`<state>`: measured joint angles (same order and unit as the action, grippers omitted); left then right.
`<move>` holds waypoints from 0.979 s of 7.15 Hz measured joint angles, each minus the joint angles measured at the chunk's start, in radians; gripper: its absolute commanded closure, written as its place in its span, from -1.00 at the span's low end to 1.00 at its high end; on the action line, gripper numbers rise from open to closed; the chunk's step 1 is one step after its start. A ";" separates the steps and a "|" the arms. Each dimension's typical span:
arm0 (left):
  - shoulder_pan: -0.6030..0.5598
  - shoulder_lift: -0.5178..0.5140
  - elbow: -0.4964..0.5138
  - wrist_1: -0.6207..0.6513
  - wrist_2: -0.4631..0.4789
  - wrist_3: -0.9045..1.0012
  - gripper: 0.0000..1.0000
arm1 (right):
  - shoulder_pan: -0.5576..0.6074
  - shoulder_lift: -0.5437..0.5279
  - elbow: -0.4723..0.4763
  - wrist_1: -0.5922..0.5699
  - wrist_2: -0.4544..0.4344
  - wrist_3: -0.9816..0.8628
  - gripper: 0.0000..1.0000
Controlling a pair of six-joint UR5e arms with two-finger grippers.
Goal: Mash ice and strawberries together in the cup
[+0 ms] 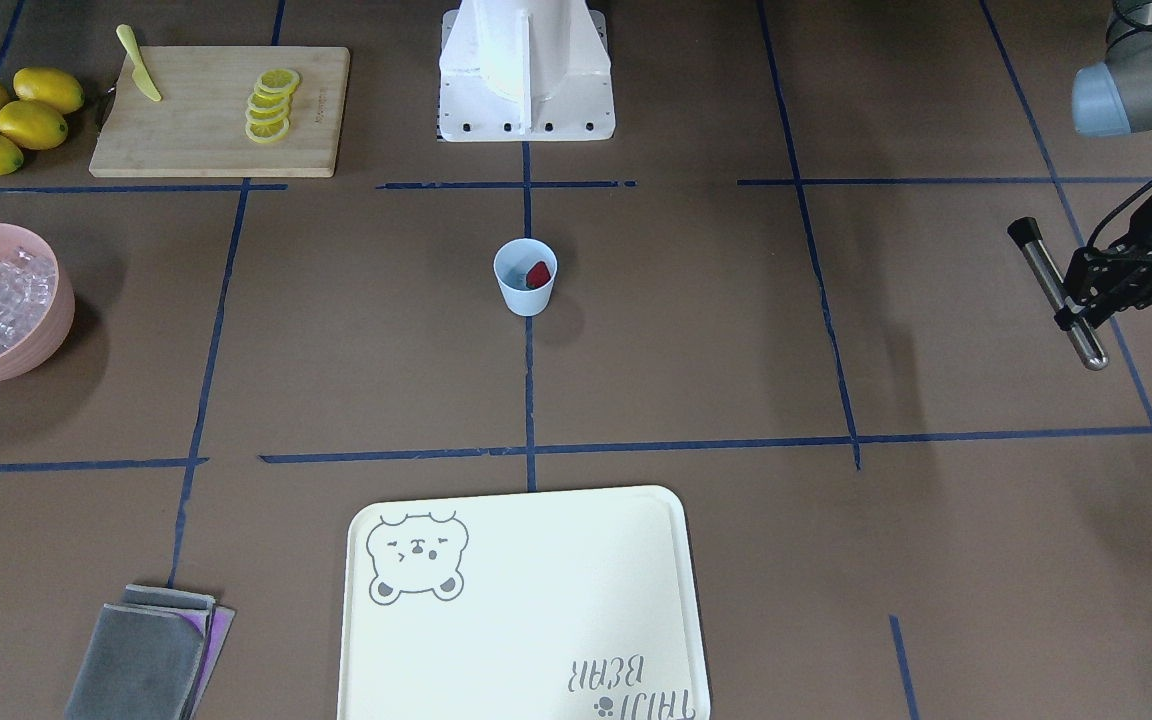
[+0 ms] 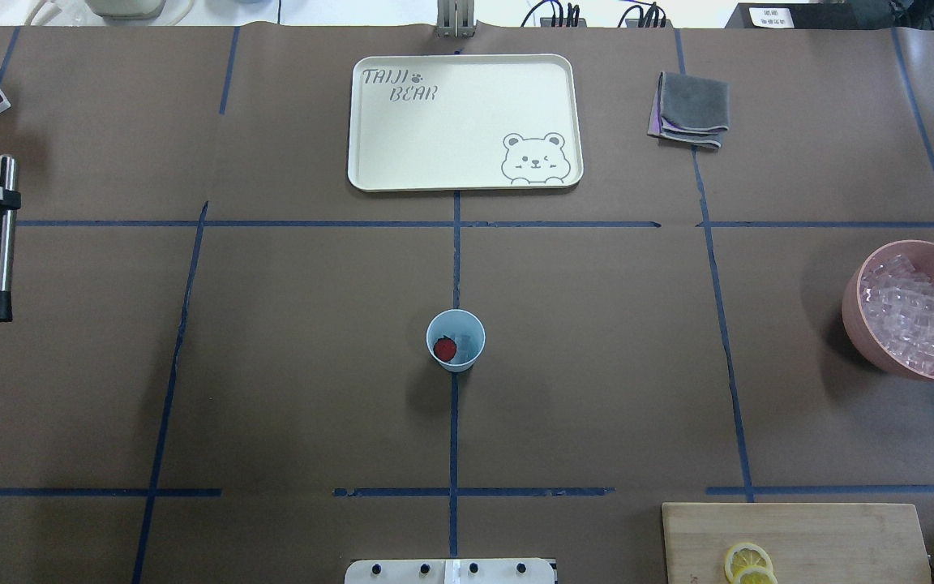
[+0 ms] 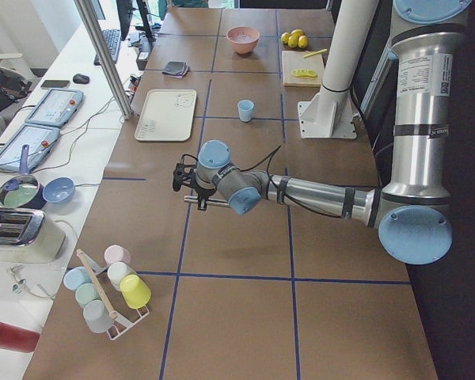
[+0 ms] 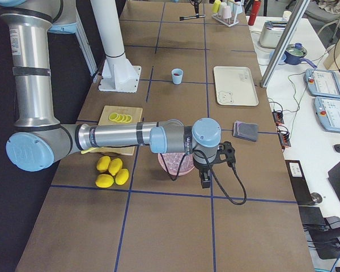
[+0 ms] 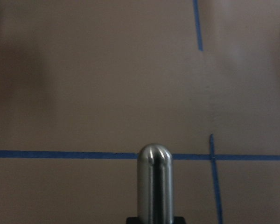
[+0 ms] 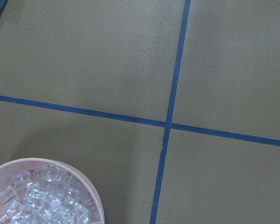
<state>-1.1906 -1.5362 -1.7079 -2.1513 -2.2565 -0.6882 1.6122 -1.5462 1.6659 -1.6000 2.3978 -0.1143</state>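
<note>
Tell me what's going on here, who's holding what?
The left gripper is shut on a steel pestle, held roughly level above the table off at the robot's left, well away from the cup. The cup stands mid-table with the strawberry and what looks like ice inside; no mashing is under way. The right gripper hangs beside the pink bowl of ice cubes, open.
</note>
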 measured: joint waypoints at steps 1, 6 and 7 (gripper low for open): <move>0.002 0.005 0.001 0.089 0.013 0.086 1.00 | 0.000 0.000 0.000 0.000 -0.001 -0.001 -0.98; 0.023 -0.006 0.141 0.182 0.082 0.171 1.00 | 0.000 0.001 0.000 0.002 -0.003 -0.001 -0.98; 0.036 -0.012 0.173 0.165 0.083 0.169 1.00 | 0.000 0.002 0.000 0.002 -0.003 -0.001 -0.98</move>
<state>-1.1549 -1.5484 -1.5344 -1.9860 -2.1739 -0.5189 1.6122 -1.5445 1.6659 -1.5984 2.3946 -0.1150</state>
